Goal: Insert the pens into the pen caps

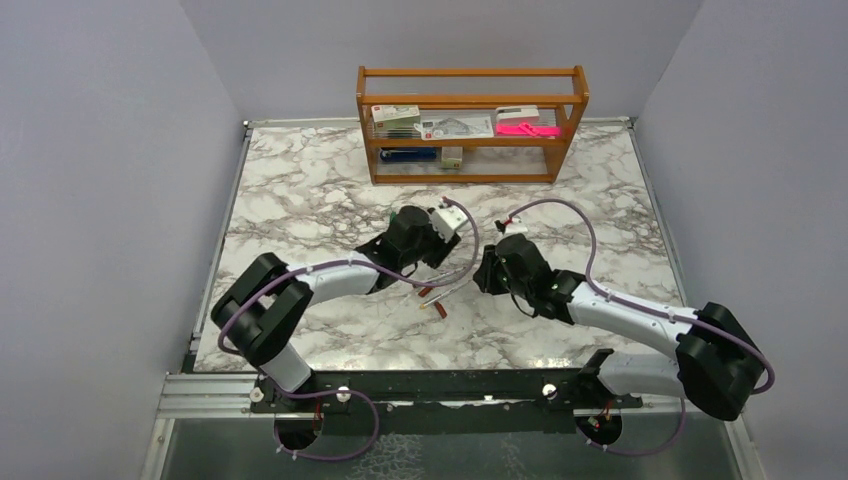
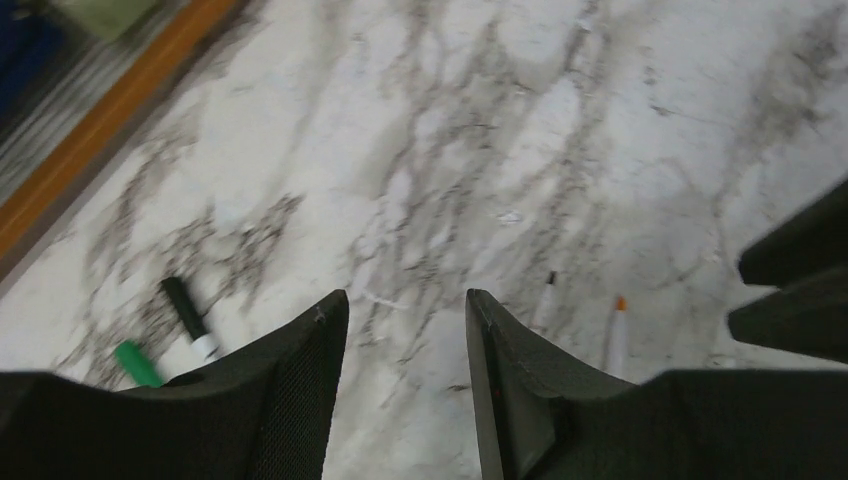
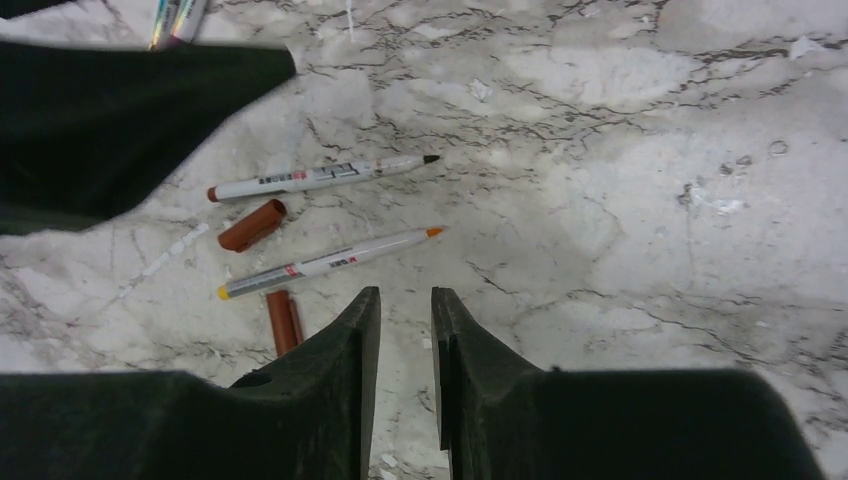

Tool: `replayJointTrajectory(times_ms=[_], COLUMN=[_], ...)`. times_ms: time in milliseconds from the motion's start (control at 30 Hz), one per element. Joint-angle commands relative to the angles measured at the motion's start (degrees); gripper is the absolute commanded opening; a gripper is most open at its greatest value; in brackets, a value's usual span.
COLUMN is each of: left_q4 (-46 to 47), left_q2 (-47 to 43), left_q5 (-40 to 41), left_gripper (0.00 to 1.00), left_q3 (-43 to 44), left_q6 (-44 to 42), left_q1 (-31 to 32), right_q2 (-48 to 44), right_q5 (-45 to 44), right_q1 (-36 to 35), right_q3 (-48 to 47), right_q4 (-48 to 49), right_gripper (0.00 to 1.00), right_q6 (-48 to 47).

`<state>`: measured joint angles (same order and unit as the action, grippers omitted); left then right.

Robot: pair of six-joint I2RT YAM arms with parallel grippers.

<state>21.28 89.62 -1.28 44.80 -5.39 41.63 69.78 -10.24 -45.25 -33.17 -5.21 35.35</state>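
Two silvery-grey pens lie uncapped on the marble: one black-tipped (image 3: 320,177), one orange-tipped (image 3: 325,263). Two red-brown caps (image 3: 252,225) (image 3: 282,320) lie beside them. My right gripper (image 3: 405,295) is narrowly open and empty, just right of these pens. My left gripper (image 2: 405,300) is open and empty. In its view the black-tipped pen (image 2: 545,295) and the orange-tipped pen (image 2: 617,335) lie to the right, a black cap (image 2: 182,305) and a green cap (image 2: 135,362) to the left. From above, the pens (image 1: 435,292) lie between the left gripper (image 1: 430,255) and the right gripper (image 1: 487,272).
A wooden shelf (image 1: 470,100) with boxes and a pink object (image 1: 527,128) stands at the back of the marble table (image 1: 300,190). More pens (image 3: 175,20) show at the top left of the right wrist view, behind the left gripper's dark body (image 3: 130,120).
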Motion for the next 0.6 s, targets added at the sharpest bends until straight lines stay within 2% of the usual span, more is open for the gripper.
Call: replayJointTrajectory(times_ms=[0, 133, 367, 567], left_q4=[-8.4, -13.4, -13.9, -17.2], left_q2=[6.7, 12.3, 13.1, 15.2], left_q5=[-12.4, -17.5, -14.6, -13.9], left_gripper=[0.51, 0.55, 0.54, 0.47], left_q3=[6.1, 10.1, 10.1, 11.7], left_q6=[-8.3, -8.8, -9.7, -10.9], left_q1=[2.7, 2.7, 2.7, 2.7], right_q2=[-2.3, -5.3, -10.6, -10.6], right_q5=[-8.9, -14.9, -14.7, -14.0], right_q1=[0.1, 0.1, 0.5, 0.5], right_q3=[-1.8, -1.9, 2.0, 2.5], right_q4=[-7.2, -12.0, -11.9, -11.6], right_gripper=[0.29, 0.31, 0.32, 0.32], right_q6=[-1.1, -2.1, -1.6, -1.1])
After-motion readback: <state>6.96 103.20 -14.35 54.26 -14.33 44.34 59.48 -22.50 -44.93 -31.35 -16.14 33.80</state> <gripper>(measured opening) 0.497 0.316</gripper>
